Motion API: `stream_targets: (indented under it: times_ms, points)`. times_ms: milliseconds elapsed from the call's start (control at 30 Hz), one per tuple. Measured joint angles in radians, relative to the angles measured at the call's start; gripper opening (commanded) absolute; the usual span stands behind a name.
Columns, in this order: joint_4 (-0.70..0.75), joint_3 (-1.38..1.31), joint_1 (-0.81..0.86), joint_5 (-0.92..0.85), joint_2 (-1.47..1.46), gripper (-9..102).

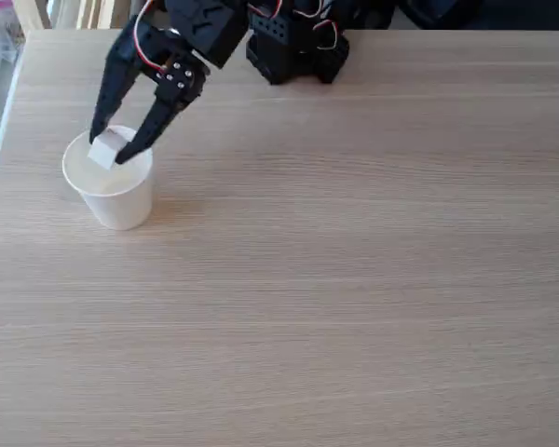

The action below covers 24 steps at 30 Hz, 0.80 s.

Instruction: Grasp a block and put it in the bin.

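Holding the block clenched in the end effector directly over the cup mouth on the desk, apparently lining up so a release drops it inside.

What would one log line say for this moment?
jaws: shut on cube | cube: over cup mouth, not released | table: wood

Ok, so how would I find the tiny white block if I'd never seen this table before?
Start at the wide light wooden table and look to its left side in the fixed view, where a plain white paper cup stands. Right over the cup's mouth, the black two-finger gripper pinches the tiny white cube between its tips. It is boxy with corners, and far smaller than the round cup.
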Motion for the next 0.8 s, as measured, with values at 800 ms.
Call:
stream_targets:
  times_ms: [800]
  points:
    - [-0.025,0.038,-0.124,-0.015,0.118,0]
